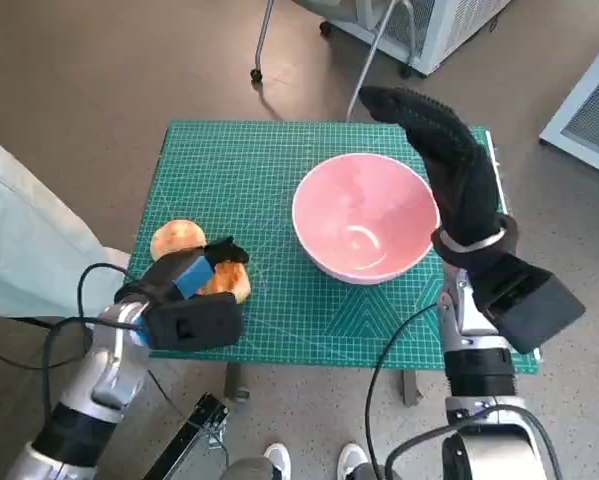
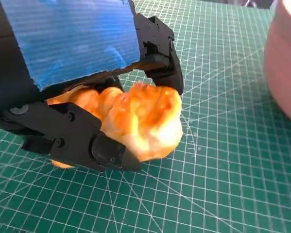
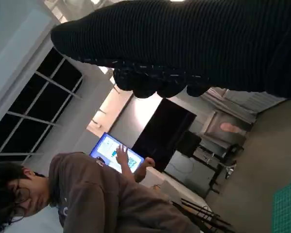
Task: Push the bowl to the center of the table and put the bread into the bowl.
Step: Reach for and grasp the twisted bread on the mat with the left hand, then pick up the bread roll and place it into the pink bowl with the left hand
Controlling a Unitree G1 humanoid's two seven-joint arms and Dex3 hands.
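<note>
The left hand [image 1: 194, 290] is gripping a piece of bread [image 1: 229, 281] at the near left part of the table; in the left wrist view its black fingers [image 2: 157, 53] are closing over the golden, glazed bread [image 2: 145, 119] from above while the lower part of the hand is pressing in from below, so the bread is being pinched between them, with the green cutting mat [image 2: 223, 160] showing beside it. Whether the bread is touching the mat or being held clear of it cannot be told. A second, rounder piece of bread [image 1: 177, 238] is lying on the mat just to the far left of the held one, untouched.

The right hand [image 1: 449, 165] in its black knitted glove is holding nothing, with its fingers stretching out flat and together (it is hovering over the far right edge of the table, beside the bowl's right rim, and contact with the bowl cannot be confirmed). In the right wrist view the glove [image 3: 194, 43] is lying as a dark band, with a person [image 3: 101, 199] in a brown top sitting beyond it near a lit screen [image 3: 117, 154].

The pink bowl [image 1: 364, 215] is sitting upright on the green mat [image 1: 239, 170], right of the table's middle, with nothing inside it. A pale cloth [image 1: 24, 240] is showing at the left edge of the head view.
</note>
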